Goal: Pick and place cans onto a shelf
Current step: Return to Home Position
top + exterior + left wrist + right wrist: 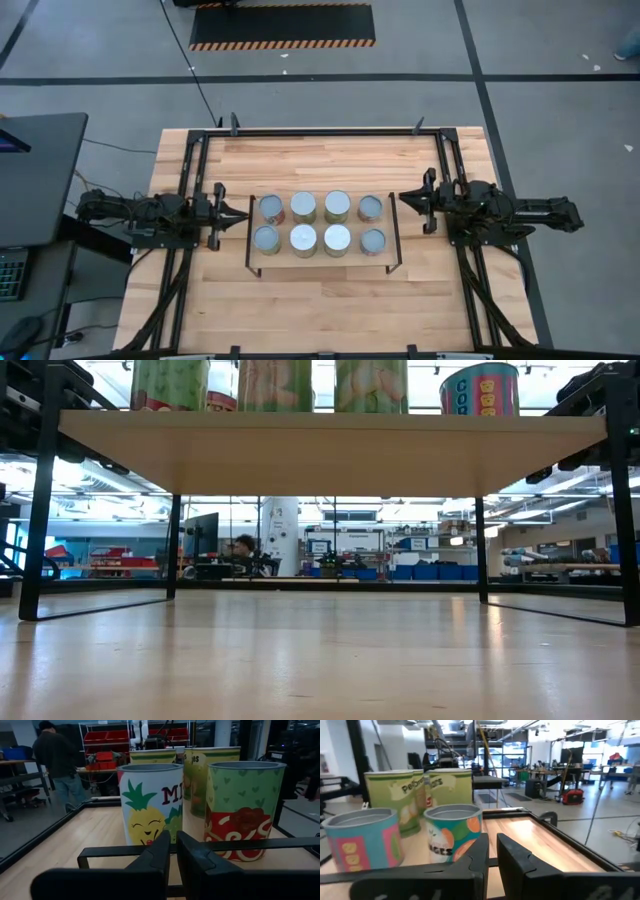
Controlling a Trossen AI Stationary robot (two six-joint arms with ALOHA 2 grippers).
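The shelf [330, 450] stood on the wooden table [320, 305] on thin black legs. Eight cans [337, 239] sat on it in two rows of four.

From overhead I see a grey concrete floor [560, 60] crossed by dark lines [100, 78]. A black mat [283, 25] edged in orange-and-black hazard stripes lies beyond the tabletop [330, 310], and a dark desk [35, 170] stands at the left. Looking level across, I get a brightly lit workshop with a white pillar [282, 535], a row of blue bins [425, 572] and a seated person [243, 547]. My left wrist camera shows racking with red bins [107, 737] and a standing person [55, 755] in a dark top.
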